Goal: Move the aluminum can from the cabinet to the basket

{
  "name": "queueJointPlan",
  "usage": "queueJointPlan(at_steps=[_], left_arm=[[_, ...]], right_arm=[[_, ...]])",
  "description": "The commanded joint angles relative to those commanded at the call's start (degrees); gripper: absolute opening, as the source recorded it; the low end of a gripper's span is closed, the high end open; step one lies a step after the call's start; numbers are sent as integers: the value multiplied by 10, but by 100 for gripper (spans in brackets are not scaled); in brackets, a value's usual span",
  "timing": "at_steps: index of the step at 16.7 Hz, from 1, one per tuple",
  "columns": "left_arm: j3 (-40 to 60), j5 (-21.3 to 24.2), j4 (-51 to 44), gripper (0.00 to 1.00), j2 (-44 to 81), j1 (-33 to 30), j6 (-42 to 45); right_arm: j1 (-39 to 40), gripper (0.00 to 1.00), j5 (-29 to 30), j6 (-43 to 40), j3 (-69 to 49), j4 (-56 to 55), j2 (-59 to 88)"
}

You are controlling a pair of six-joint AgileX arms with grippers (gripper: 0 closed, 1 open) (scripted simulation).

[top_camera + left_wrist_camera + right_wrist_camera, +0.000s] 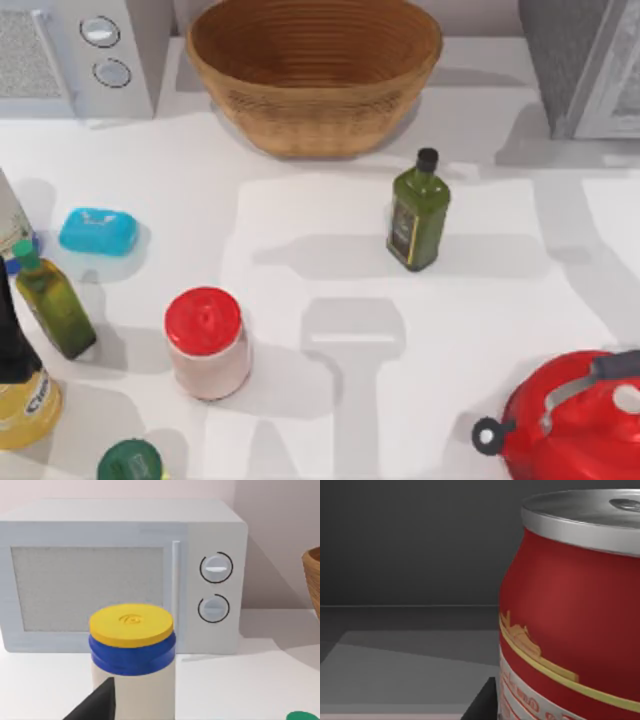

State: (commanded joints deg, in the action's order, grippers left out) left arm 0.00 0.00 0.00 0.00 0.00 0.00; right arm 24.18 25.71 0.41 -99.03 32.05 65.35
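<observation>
Up close in the right wrist view, the can (570, 610) stands upright with its silver top and red side bearing a gold line and a pale band, in a dark grey enclosure with a flat floor and a plain back wall; a dark wedge at the edge of that view lies just beside the can's base, and I cannot tell how the right arm's jaws stand. From above, the cabinet (585, 65) sits at the far right corner of the tabletop (300, 240), grey and speckled with a pale framed panel, and the basket (313, 70) sits at the far middle, between the cabinet and the microwave (85, 55) at the far left. A dark green bottle (418, 212) with a black cap stands upright near the basket, toward the right. A white jar with a red lid (207, 342) stands near the middle left, a blue soap bar (98, 232) lies further left, and a second green bottle (54, 302) stands by the left edge next to a yellow bottle (22, 400). A red kettle (575, 420) fills the near right corner, and a green cap (130, 462) shows at the near edge. The left wrist view faces the microwave with its two round knobs, and before it stands a white jar with a blue band and yellow lid (132, 652); a dark tip shows low beside that jar, and how the left arm's jaws stand I cannot tell
</observation>
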Motion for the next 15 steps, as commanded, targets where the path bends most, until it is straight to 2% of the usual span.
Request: queueJointPlan(at_steps=[3, 11, 15], left_arm=[[0, 0, 0, 100, 0, 0, 0], [0, 0, 0, 100, 0, 0, 0], [0, 0, 0, 100, 0, 0, 0]], right_arm=[[-39, 0, -40, -1, 162, -51, -103], [-159, 0, -164, -3, 697, -207, -424], [-212, 0, -217, -3, 883, -275, -564]])
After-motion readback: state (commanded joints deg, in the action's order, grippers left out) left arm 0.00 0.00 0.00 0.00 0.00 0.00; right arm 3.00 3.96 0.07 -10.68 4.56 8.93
